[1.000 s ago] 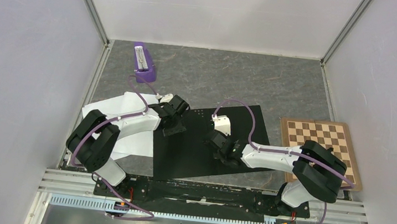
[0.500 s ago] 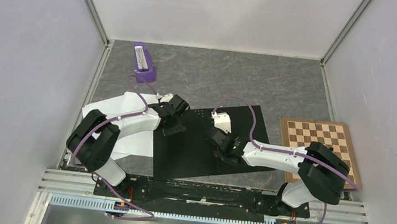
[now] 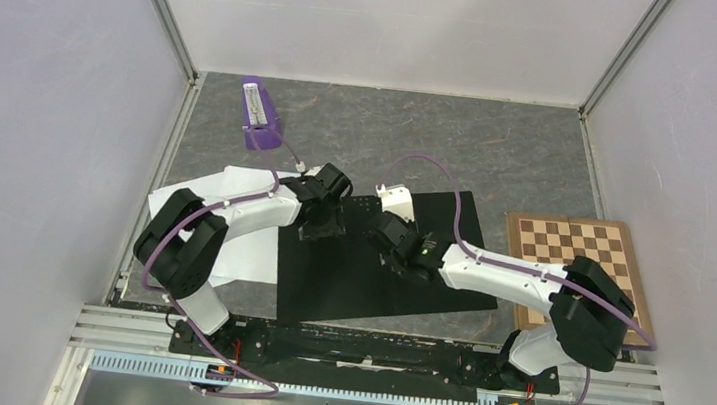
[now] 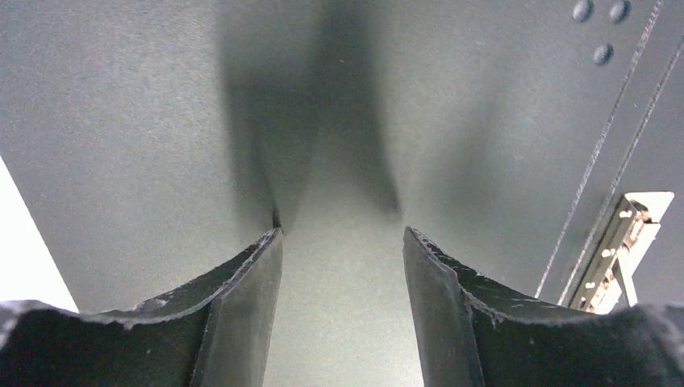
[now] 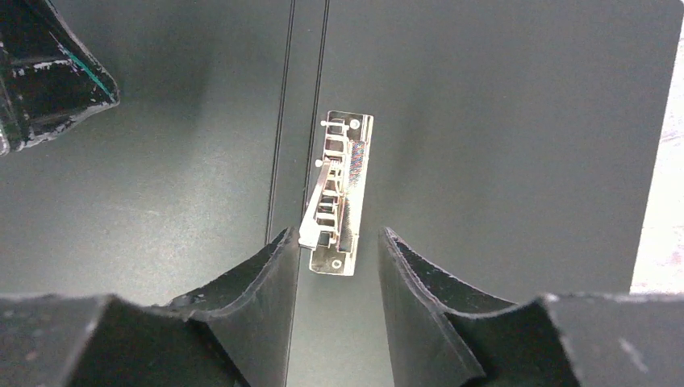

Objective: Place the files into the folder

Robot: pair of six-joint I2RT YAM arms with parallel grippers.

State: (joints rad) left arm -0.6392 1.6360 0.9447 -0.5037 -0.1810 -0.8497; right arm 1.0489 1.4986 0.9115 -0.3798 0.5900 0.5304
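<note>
Right wrist: right gripper (image 5: pixel 334 234) (jaws apart) above clip (image 5: pixel 343 177) of folder (image 5: pixel 500 161)

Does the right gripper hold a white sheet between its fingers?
No, the right gripper is open and empty, with only the metal clip of the folder showing between its fingertips.

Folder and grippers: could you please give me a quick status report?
Left gripper open, empty, over the folder, black inside up. Right gripper open, empty, above spine clip. Files outside, left of folder.
</note>
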